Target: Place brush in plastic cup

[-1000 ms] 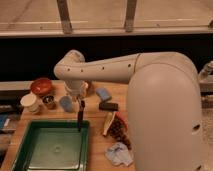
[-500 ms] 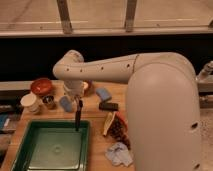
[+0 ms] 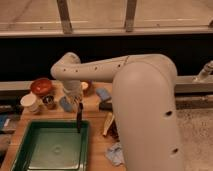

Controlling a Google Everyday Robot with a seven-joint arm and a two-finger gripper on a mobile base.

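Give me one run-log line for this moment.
gripper: above green tray's back edge | holds: brush, hanging down | plastic cup: beside gripper, brush not in

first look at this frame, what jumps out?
The big white robot arm fills the right and middle, bending left over the wooden table. Its gripper hangs above the far rim of the green tray at front left, with the thin black brush pointing down from it over the tray. Behind, at the left, sit a red bowl, a white cup and the blue plastic cup right beside the gripper.
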